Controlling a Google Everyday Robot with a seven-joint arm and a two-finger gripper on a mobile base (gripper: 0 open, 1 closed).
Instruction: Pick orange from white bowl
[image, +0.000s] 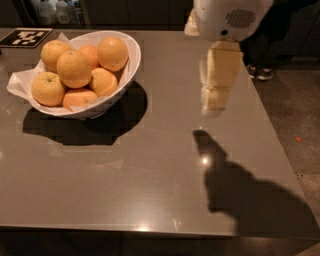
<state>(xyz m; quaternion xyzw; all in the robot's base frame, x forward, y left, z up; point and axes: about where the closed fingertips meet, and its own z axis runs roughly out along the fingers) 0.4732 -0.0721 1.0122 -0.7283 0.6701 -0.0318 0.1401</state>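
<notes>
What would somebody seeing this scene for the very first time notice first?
The white bowl heaped with oranges stands out at the far left of the table, bright against the dark grey top. Next comes the pale gripper, hanging above the table's right half, well apart from the bowl. It throws a large dark shadow on the near right of the surface.
</notes>
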